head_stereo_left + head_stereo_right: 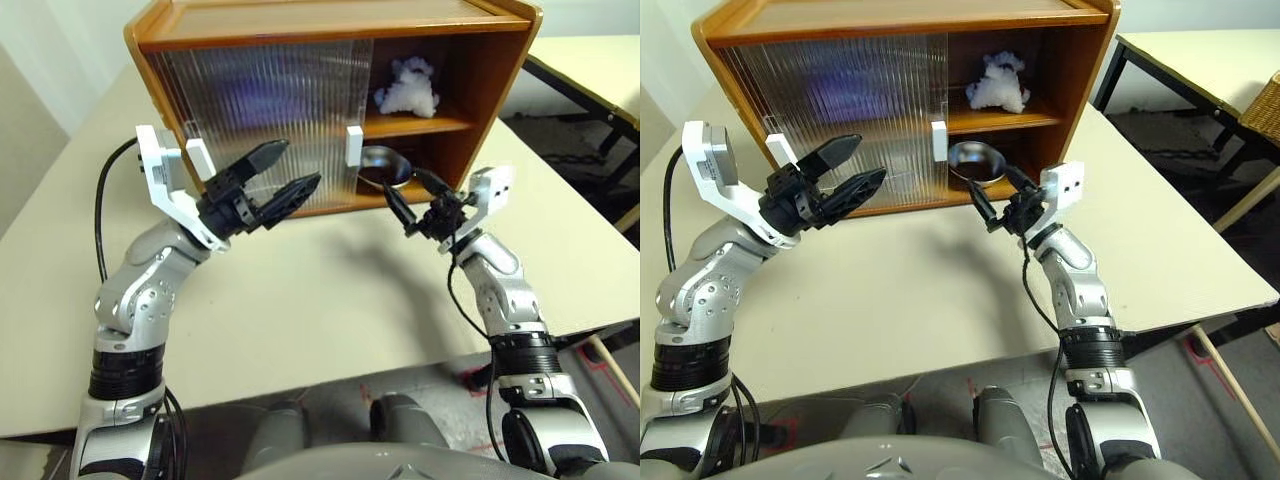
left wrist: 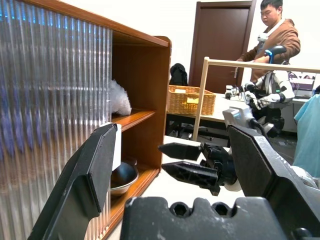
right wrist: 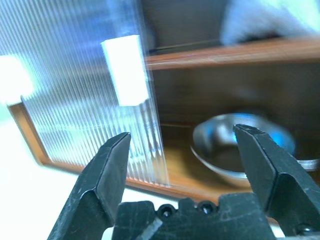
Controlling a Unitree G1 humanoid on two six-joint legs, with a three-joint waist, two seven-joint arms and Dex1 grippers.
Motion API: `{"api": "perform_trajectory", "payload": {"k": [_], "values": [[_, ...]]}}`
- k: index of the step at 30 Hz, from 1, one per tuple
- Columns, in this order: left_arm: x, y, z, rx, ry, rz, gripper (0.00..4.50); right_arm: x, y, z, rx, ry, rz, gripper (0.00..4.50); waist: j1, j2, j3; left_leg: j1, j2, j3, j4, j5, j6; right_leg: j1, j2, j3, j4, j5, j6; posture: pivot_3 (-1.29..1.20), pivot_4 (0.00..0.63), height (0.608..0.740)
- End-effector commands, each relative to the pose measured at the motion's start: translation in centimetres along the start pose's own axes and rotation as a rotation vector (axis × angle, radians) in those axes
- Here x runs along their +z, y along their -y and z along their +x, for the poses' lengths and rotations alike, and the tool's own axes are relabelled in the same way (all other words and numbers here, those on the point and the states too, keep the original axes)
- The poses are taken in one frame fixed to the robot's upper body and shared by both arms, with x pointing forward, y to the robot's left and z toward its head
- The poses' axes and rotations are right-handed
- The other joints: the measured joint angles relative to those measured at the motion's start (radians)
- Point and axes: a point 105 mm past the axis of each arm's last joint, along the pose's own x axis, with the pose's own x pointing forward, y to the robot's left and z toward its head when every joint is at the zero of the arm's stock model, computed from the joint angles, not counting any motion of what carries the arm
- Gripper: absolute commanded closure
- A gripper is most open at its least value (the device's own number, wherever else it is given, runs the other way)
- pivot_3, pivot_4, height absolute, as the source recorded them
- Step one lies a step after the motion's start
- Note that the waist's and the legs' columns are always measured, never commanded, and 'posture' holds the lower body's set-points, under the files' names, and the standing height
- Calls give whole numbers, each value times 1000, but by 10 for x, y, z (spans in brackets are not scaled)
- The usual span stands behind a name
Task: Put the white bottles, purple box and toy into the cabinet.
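A pale table [image 1: 330, 300] carries the cabinet [image 1: 330, 20] I am filling, and everything below is placed against that cabinet. Its right half stands open; both ribbed doors [image 1: 265, 120] are stacked over its left half, each with a white handle. On its inner shelf lies one white fluffy thing [image 1: 407, 88], which I take to be the toy, though I cannot make out its sweater or hat. On its floor, below that shelf, sits one steel dish [image 1: 976, 160]. A purplish blur shows behind the doors; I cannot tell whether that is the purple box, and I can count no white bottles.

My left gripper [image 1: 275, 178] hangs before the doors, fingers wide and empty. My right gripper [image 1: 408, 200], also spread and empty, hangs at the opening near the dish.

I judge the loading about done. Next likely calls for catching a handle and sliding a door across.
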Motion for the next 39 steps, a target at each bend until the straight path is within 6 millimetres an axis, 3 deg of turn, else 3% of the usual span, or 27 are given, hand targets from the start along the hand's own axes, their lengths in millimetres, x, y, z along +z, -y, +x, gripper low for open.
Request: {"api": "perform_trajectory", "payload": {"k": [1, 6, 12, 20, 24, 31, 39], "values": [[-3, -4, -2, 12, -16, 6, 0, 12, -16, 3, 61, 31, -123, 447, 1, 0, 0, 0, 0, 0, 0, 1, 1, 0, 0, 0, 0, 0, 0, 111, 0, 740], [-3, -5, -3, 14, -15, 8, 0, 29, -39, 17, 144, 64, -238, 2139, 1, -1, 0, 0, 0, 0, 0, 2, 4, 0, 0, 0, 0, 0, 0, 112, 0, 740], [-3, -6, -4, 20, -14, 13, 0, 44, -60, 39, 168, 83, -158, 4476, 2, -1, 0, 0, 0, 0, 0, 2, 4, 0, 0, 0, 1, 0, -1, 121, 0, 740], [-3, -6, -6, 25, -17, 21, 0, 49, -63, 66, 129, 74, -45, 4476, 3, -2, 0, 0, 0, 0, 0, 2, 4, 0, 0, 0, 1, 2, -4, 135, 0, 740], [-2, -6, -6, 32, -12, 24, 0, 34, -61, 80, 25, 16, -35, 4476, 4, -2, -1, 0, 0, -1, 0, 2, 4, 0, -1, -1, 1, 2, -4, 146, 0, 740], [-2, -6, -8, 37, -10, 31, 0, 25, -48, 84, -88, -15, -87, 4476, 5, -2, -1, 0, 0, -1, 0, 2, 3, 0, -1, -1, 2, 2, -5, 157, 0, 740], [-1, -6, -5, 23, -10, 33, 0, 25, -28, 75, -240, -19, -149, 4476, 4, -2, -1, 0, 0, -1, 0, 2, 3, 0, -1, -1, 2, 2, -5, 143, 0, 740]]}}
